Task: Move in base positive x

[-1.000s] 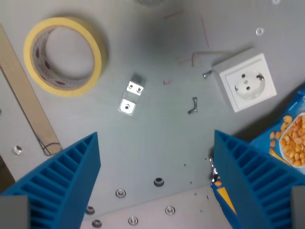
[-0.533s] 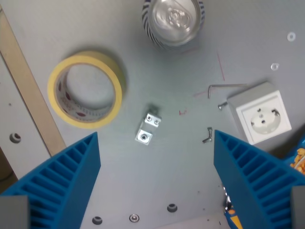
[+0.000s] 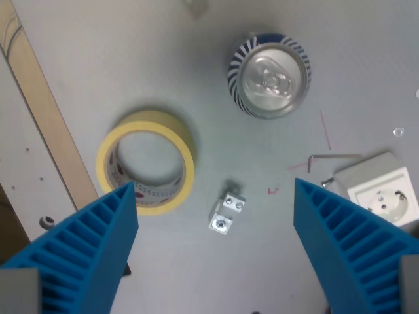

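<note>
My gripper is open and empty above a grey table, its two blue ribbed fingers at the bottom left and bottom right of the wrist view. Between the fingers lies a small metal angle bracket. A roll of yellow tape lies flat just above the left finger. A drink can with a blue and white striped wall stands upright, seen from above, at the top centre.
A white wall socket lies at the wrist view's right edge, partly behind the right finger. A thin hex key lies above it. A wooden strip runs diagonally down the left side.
The whole scene has slid down and to the right in the view, so the camera has moved. The can has come fully into view; the snack bag and most table holes have left.
</note>
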`<state>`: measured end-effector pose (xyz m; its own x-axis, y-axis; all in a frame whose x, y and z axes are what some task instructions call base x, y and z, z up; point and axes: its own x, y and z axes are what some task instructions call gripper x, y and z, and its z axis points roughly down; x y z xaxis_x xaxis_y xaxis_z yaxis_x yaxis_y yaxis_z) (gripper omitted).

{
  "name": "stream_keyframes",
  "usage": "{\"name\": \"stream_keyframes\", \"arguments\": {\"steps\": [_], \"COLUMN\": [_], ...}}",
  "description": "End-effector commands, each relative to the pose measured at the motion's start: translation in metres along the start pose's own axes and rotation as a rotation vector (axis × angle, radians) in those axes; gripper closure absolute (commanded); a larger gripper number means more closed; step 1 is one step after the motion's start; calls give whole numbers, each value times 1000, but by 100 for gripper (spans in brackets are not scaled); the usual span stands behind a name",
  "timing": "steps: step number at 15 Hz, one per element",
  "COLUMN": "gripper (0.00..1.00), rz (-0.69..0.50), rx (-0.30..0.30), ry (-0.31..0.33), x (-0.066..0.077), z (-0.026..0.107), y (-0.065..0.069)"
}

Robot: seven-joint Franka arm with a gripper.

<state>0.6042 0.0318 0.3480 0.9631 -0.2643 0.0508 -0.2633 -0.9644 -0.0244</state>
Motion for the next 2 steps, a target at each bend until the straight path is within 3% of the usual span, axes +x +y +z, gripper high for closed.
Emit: {"name": "stream_keyframes", "arguments": {"steps": [1, 2], "gripper": [0, 0], "rz": [19, 19], "rx": [-30, -30], "ry": [-55, -55], "x": [19, 24], "z": [-2, -1], "y": [-10, -13]}}
